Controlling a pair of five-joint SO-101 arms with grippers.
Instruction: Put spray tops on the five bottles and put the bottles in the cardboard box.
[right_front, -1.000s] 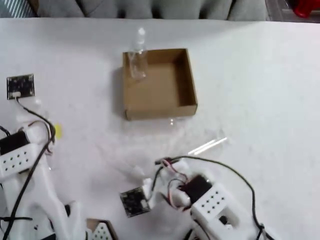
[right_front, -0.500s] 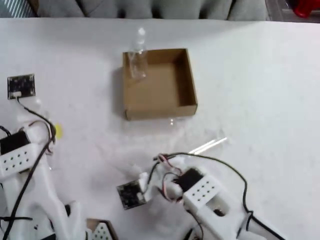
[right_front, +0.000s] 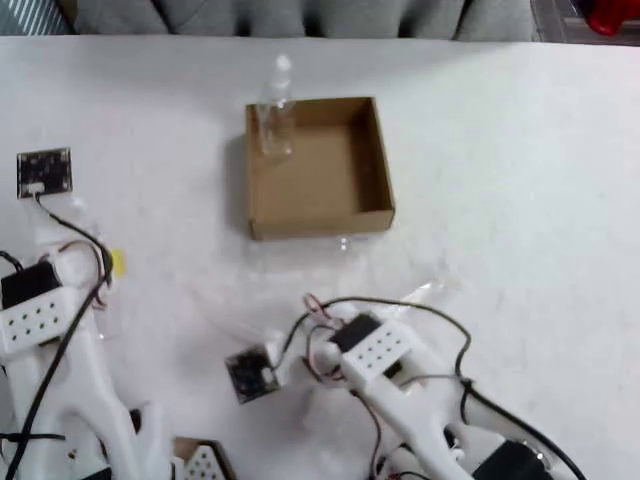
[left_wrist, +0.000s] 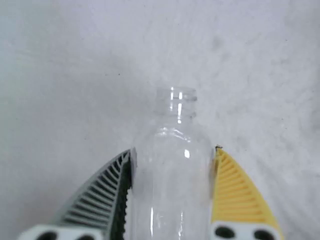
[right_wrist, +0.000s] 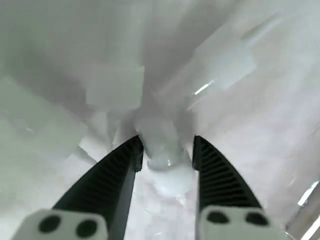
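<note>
**Two bottles counted, one top going on**

I am gripping an open bottle (left_wrist: 172, 170) in my left hand (left_wrist: 172, 152). The grey and yellow fingers are pressing on its two sides just under the shoulder. The hand is closed only as far as the bottle's body allows. I am holding it by the body so that the threaded neck is sticking out bare past the fingertips, where a top can be brought to it. The white desk (right_front: 520, 150) is lying beyond it.

My right hand (right_wrist: 165, 145) is sitting low over the desk in front of the cardboard box (right_front: 310, 165). Its two dark fingers are narrowed onto a white spray top (right_wrist: 165, 155). As far as I can judge they are touching it on both sides, so I am taking it as held. I am pinching it across its collar, which seems the sensible place, since that is leaving the rest free to be turned onto a neck. Clear wrapping (right_wrist: 115, 85) is crowding around it, and I cannot tell what else is lying in there.

Counting what I can make out:
- One box.
- Two bottles: the open one in my left hand, and a capped bottle (right_front: 274, 120) standing upright at the box's far left corner, inside it as far as I can tell.
- Two tops: one on that capped bottle and one in my right hand.

So I am judging one bottle of five as finished.
</note>
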